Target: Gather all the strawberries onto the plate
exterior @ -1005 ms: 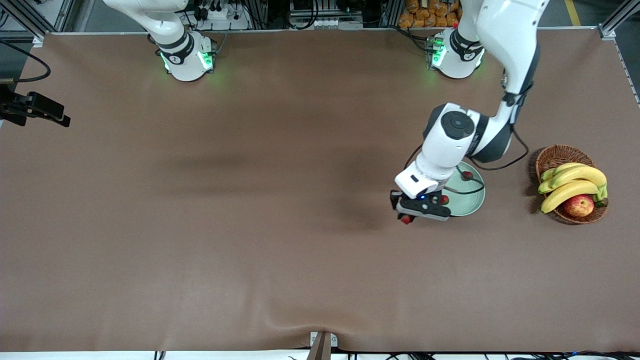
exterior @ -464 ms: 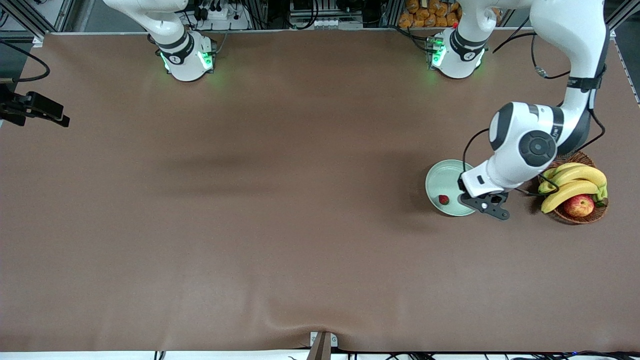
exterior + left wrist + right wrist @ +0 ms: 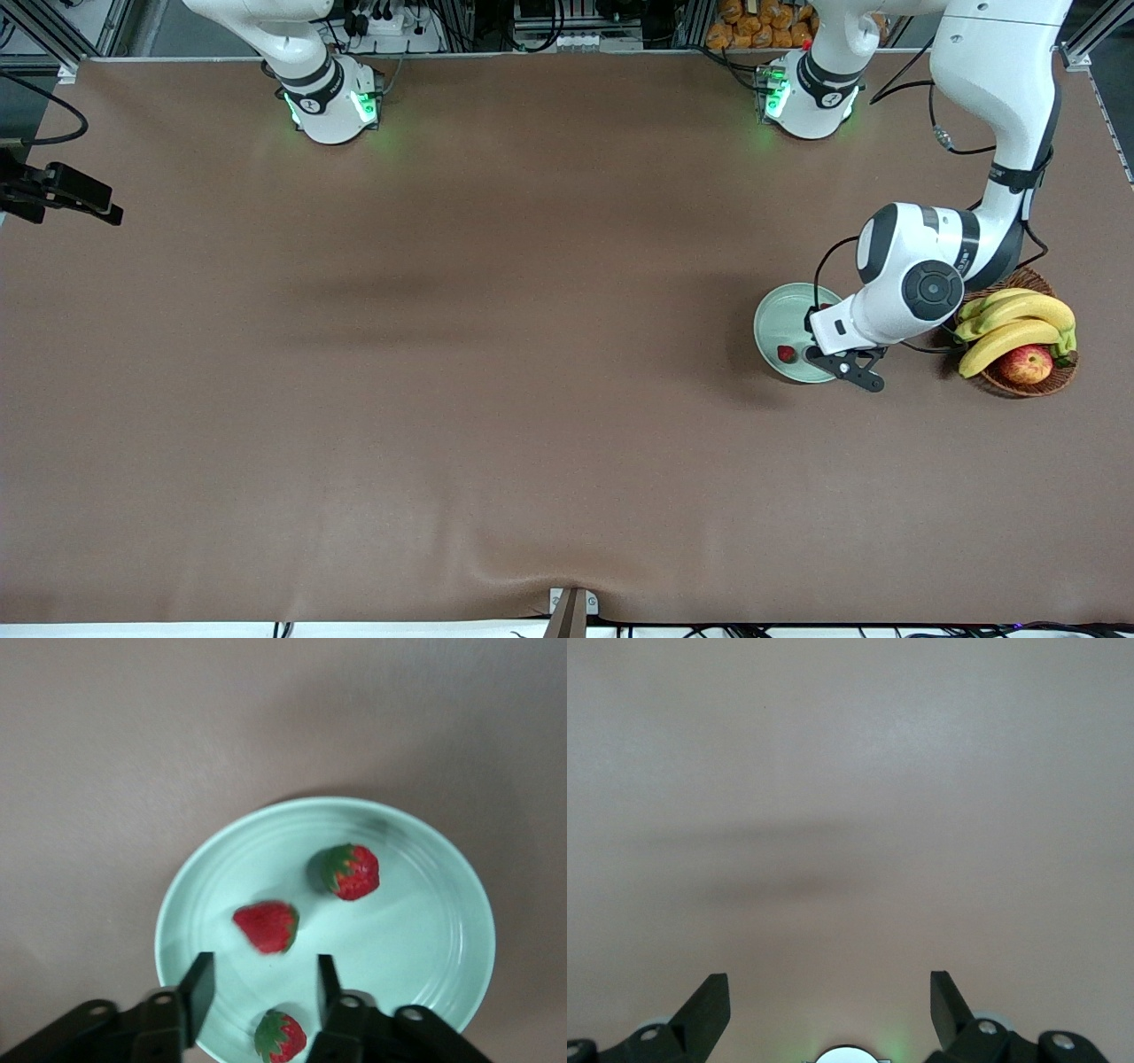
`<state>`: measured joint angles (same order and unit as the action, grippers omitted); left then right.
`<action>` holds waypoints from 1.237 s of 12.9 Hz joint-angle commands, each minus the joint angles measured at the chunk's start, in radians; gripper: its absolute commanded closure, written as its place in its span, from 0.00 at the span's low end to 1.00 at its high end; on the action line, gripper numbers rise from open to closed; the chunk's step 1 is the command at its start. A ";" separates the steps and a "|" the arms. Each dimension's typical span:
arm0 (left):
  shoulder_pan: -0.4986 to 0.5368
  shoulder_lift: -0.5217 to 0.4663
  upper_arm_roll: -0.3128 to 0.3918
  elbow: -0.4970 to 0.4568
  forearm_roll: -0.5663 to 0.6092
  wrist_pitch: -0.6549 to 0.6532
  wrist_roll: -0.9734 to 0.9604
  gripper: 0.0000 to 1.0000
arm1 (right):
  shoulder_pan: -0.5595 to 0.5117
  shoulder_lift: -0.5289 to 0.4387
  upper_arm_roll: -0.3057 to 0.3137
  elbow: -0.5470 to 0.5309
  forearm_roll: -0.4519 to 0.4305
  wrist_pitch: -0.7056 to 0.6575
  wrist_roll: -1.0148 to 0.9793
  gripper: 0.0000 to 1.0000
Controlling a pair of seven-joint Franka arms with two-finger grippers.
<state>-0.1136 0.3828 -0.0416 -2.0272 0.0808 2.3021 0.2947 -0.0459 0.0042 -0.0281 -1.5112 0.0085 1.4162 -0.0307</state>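
— Where the left gripper (image 3: 259,992) hangs over the plate (image 3: 443,930), how do its fingers (image 3: 198,985) stand?

— Parted, with nothing between them. One strawberry (image 3: 267,926) shows blurred just past the fingertips, inside the plate's rim; whether it rests on the plate yet I cannot tell.

— And the other berries?

— A second strawberry (image 3: 352,871) lies on the plate a little farther out from the gripper, green cap turned to one side. A third strawberry (image 3: 280,1037) sits close under the gripper, near the plate's rim, partly cut off in the left wrist view. All three are within the plate.

— What does the front view give?

— The left gripper (image 3: 842,365) is over the edge of the plate (image 3: 772,315) that faces the wicker basket (image 3: 983,276). One berry (image 3: 785,354) shows red on the plate beside it; the arm covers the rest. The basket, just out from the gripper toward the left arm's end of the table, holds bananas (image 3: 1019,323) and an apple (image 3: 1025,363).

— The right gripper (image 3: 830,1003)?

— Spread wide and empty over bare brown table (image 3: 850,771); that arm waits.
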 commanded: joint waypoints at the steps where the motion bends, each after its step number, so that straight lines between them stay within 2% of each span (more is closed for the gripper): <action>1: -0.004 -0.064 0.000 0.091 0.008 -0.126 -0.018 0.00 | -0.015 -0.003 0.008 0.009 0.015 -0.002 0.012 0.00; 2: -0.008 -0.079 -0.003 0.164 0.008 -0.233 -0.034 0.00 | -0.015 -0.006 0.008 0.009 0.016 -0.002 0.012 0.00; 5: 0.005 -0.091 -0.006 0.468 0.011 -0.597 -0.026 0.00 | -0.015 -0.006 0.008 0.009 0.016 -0.002 0.012 0.00; 7: 0.009 -0.139 -0.004 0.579 0.005 -0.728 -0.023 0.00 | -0.015 -0.006 0.008 0.009 0.015 -0.002 0.012 0.00; 10: 0.035 -0.228 -0.001 0.584 -0.039 -0.745 -0.020 0.00 | -0.015 -0.003 0.008 0.009 0.015 -0.002 0.012 0.00; 13: 0.112 -0.237 -0.001 0.584 -0.084 -0.750 0.003 0.00 | -0.015 -0.003 0.008 0.009 0.015 -0.002 0.012 0.00; 16: 0.117 -0.295 0.003 0.565 -0.075 -0.751 -0.116 0.00 | -0.015 -0.006 0.007 0.009 0.013 -0.002 0.012 0.00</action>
<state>0.0020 0.1382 -0.0345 -1.4417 0.0174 1.5655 0.2573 -0.0459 0.0042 -0.0287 -1.5095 0.0086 1.4167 -0.0305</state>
